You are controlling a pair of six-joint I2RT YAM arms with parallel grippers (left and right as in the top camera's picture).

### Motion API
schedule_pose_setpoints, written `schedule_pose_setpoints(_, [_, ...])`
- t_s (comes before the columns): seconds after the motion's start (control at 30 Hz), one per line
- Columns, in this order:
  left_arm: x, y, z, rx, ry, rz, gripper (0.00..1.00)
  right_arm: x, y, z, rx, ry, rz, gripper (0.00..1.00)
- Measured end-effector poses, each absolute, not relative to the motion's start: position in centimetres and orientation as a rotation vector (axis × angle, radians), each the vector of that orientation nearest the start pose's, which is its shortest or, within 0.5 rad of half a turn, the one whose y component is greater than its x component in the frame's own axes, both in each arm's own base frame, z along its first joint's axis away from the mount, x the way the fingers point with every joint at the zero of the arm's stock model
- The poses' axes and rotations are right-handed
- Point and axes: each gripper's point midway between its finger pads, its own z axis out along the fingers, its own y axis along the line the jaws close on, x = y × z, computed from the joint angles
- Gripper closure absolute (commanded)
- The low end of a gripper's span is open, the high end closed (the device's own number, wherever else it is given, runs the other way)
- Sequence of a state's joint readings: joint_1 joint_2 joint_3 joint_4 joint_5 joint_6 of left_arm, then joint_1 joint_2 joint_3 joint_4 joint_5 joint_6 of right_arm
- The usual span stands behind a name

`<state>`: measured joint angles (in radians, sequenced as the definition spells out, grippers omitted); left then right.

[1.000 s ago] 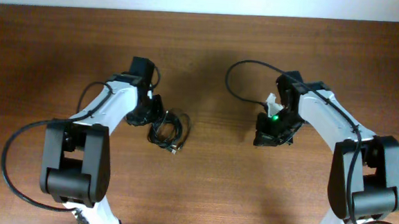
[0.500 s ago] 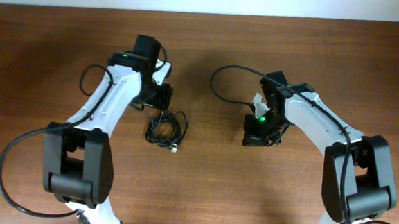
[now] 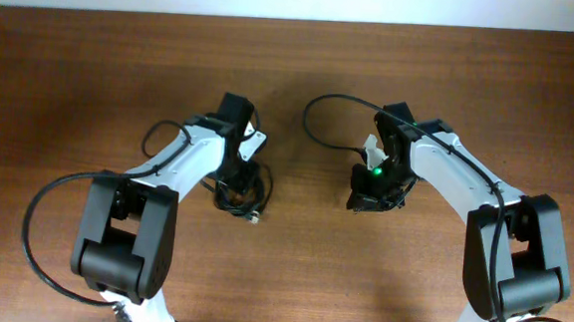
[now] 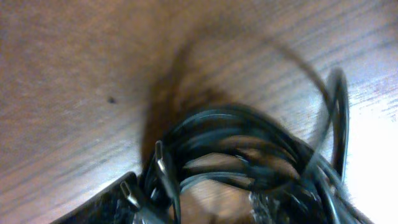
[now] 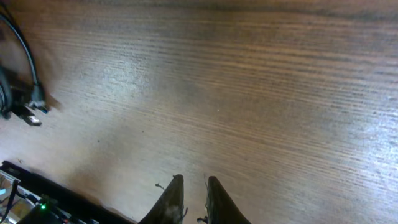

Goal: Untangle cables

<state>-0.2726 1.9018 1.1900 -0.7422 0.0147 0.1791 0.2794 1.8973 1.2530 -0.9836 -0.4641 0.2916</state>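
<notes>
The cables (image 3: 243, 192) are a small knotted bundle of thin black wires on the wooden table, left of centre. My left gripper (image 3: 239, 166) is down on the bundle's far edge. In the left wrist view the blurred loops (image 4: 249, 155) and metal plug ends (image 4: 163, 163) fill the lower part of the frame, and the fingers (image 4: 205, 208) look spread with wires between them. My right gripper (image 3: 369, 198) hovers over bare wood to the right of the bundle; its fingers (image 5: 193, 182) are almost together and empty. A plug end (image 5: 30, 116) shows at that view's left edge.
The thick black cables of the arms loop over the table, one behind the right arm (image 3: 320, 118) and one by the left base (image 3: 38, 226). The table's far edge (image 3: 296, 20) meets a white wall.
My left arm swung right from behind the bundle and came down onto it. My right arm shifted a little left, then stayed still.
</notes>
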Motion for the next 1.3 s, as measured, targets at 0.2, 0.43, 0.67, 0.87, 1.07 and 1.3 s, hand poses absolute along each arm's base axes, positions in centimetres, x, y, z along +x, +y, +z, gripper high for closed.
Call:
schedule_pose_setpoints(0.2, [34.5,-11.1,0.0,0.121,3.001,-0.078,0.56,28.4,16.3,3.7,0.043,3.27,0.705,0.75])
schedule_pose_setpoints(0.43, [34.8,-12.9,1.6,-0.043,3.025,-0.239,0.44,27.1,17.7,3.6,-0.048,3.298,0.701,0.43])
schedule_pose_setpoints(0.67, [37.7,-13.9,3.5,0.13,2.913,-0.272,0.77,27.5,19.3,3.9,-0.09,3.248,0.807,0.36])
schedule_pose_setpoints(0.87, [37.3,-13.8,2.1,0.137,2.901,-0.275,0.82,28.0,20.6,4.5,-0.192,3.176,0.924,0.31])
schedule_pose_setpoints(1.07, [35.9,-13.1,2.9,0.116,2.96,-0.29,0.69,28.2,20.9,4.7,-0.238,3.147,0.961,0.3])
schedule_pose_setpoints(1.3, [34.5,-12.1,8.0,0.029,2.95,-0.326,0.66,29.6,21.5,4.7,-0.269,3.076,0.969,0.27])
